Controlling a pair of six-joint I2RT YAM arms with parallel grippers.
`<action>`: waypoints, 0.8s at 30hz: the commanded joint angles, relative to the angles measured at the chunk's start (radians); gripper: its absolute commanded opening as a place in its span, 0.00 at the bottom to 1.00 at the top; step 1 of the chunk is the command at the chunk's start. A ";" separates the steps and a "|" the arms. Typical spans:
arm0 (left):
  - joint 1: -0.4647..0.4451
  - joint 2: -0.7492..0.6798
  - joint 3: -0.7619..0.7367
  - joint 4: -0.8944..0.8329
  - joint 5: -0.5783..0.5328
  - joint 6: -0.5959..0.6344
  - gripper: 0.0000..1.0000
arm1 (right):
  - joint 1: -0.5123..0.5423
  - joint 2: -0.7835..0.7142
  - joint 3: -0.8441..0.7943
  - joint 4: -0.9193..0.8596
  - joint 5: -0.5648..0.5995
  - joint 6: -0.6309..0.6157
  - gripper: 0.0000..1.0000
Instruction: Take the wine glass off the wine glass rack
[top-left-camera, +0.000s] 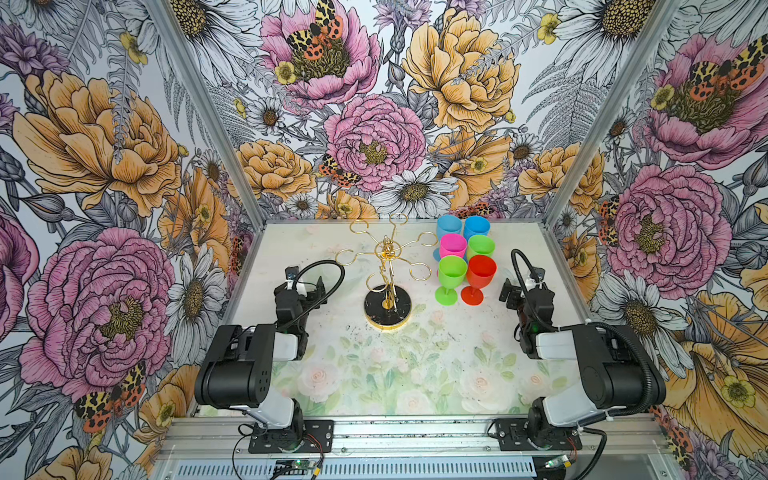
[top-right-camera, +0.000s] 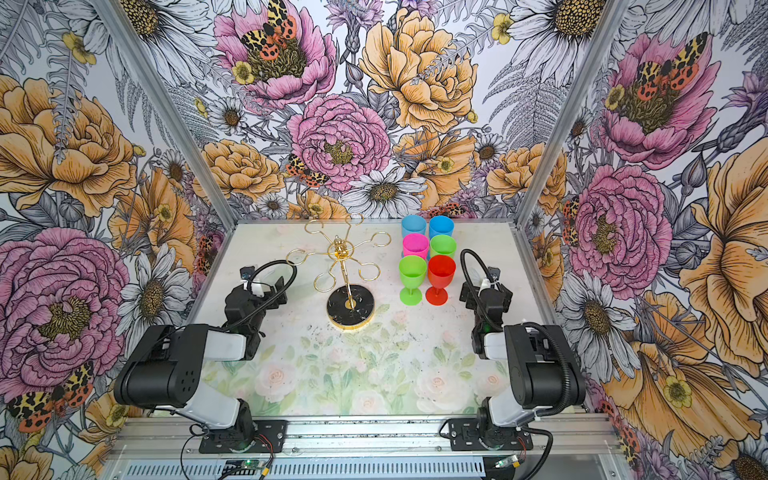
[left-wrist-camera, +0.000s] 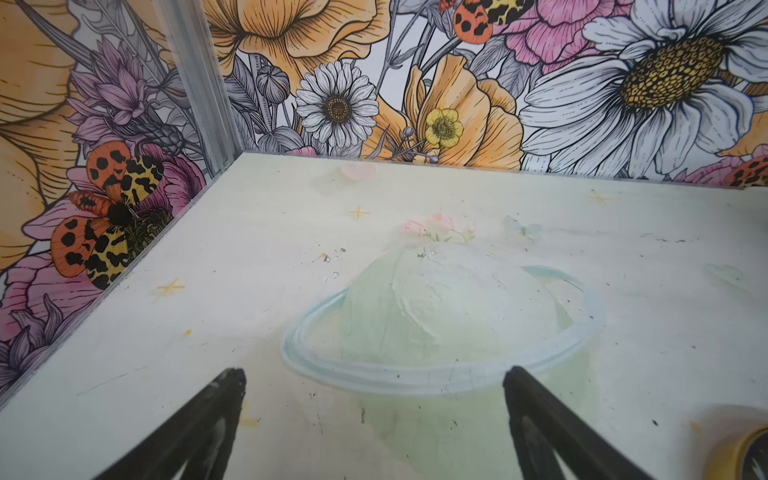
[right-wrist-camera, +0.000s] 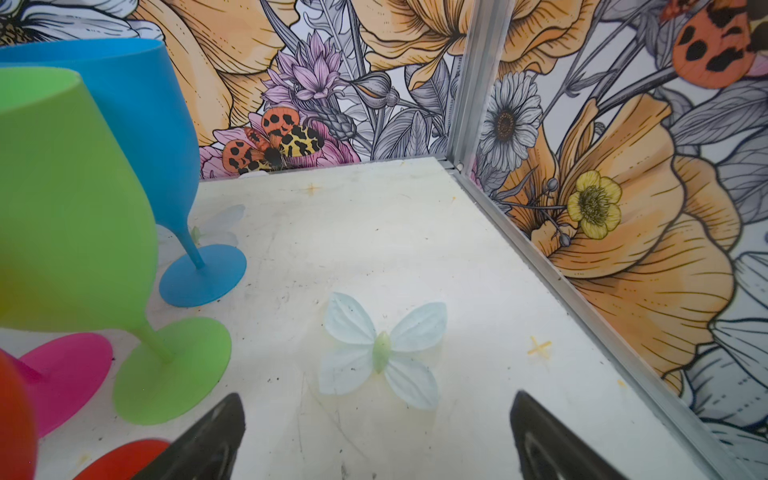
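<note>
The gold wire wine glass rack (top-left-camera: 379, 306) (top-right-camera: 341, 308) stands mid-table on its round black base, and all its loop arms are empty. A sliver of that base (left-wrist-camera: 744, 453) shows in the left wrist view. Several coloured plastic wine glasses stand upright in a cluster right of the rack, the red one (top-left-camera: 481, 272) (top-right-camera: 441, 270) and a green one (top-left-camera: 452, 271) (top-right-camera: 412, 271) nearest. My left gripper (top-left-camera: 301, 295) (top-right-camera: 257, 297) (left-wrist-camera: 374, 374) is open and empty, left of the rack. My right gripper (top-left-camera: 524, 296) (top-right-camera: 484, 297) (right-wrist-camera: 377, 399) is open and empty, right of the glasses.
In the right wrist view a green glass (right-wrist-camera: 70, 208), a blue glass (right-wrist-camera: 137, 104) and a pink foot (right-wrist-camera: 66, 370) stand close beside my fingers. Flowered walls with metal corner posts (top-left-camera: 582, 166) enclose the table (top-left-camera: 415, 365) on three sides.
</note>
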 joint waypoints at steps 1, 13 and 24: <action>0.011 -0.005 0.016 0.000 0.031 0.001 0.99 | 0.007 0.003 0.011 0.055 0.012 -0.010 0.99; 0.018 -0.001 0.014 0.014 0.021 -0.009 0.99 | 0.009 0.003 0.008 0.057 0.010 -0.011 0.99; 0.018 0.000 0.014 0.013 0.021 -0.009 0.99 | 0.018 0.007 0.026 0.029 0.024 -0.018 1.00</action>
